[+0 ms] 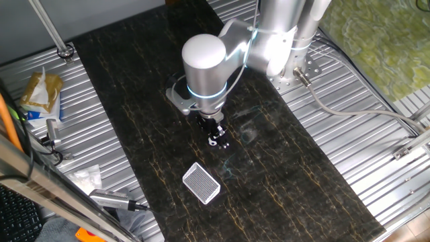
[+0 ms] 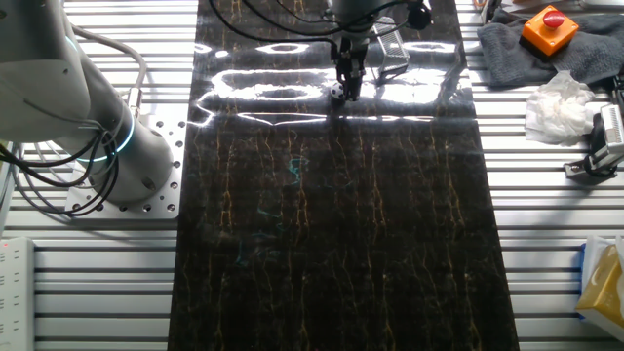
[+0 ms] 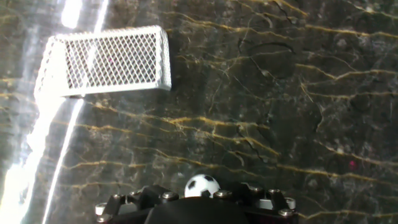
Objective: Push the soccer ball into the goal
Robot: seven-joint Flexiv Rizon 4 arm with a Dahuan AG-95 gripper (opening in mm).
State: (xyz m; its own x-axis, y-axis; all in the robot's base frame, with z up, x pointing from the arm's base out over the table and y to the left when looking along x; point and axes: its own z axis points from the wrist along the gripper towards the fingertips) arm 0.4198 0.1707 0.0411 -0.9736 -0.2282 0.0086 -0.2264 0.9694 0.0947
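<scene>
The soccer ball is a tiny white ball with black patches. In the hand view it lies on the dark marble top right against the front of my gripper's black body. The goal, a white-framed box with grey mesh, lies ahead and to the left, apart from the ball. In one fixed view my gripper points down at the table with the ball at its tip and the goal nearer the camera. The fingers look pressed together, holding nothing.
The dark marble slab lies on a ribbed metal table. A packet and tools lie off its left side. In the other fixed view a grey cloth with an orange button and crumpled white paper lie to the right.
</scene>
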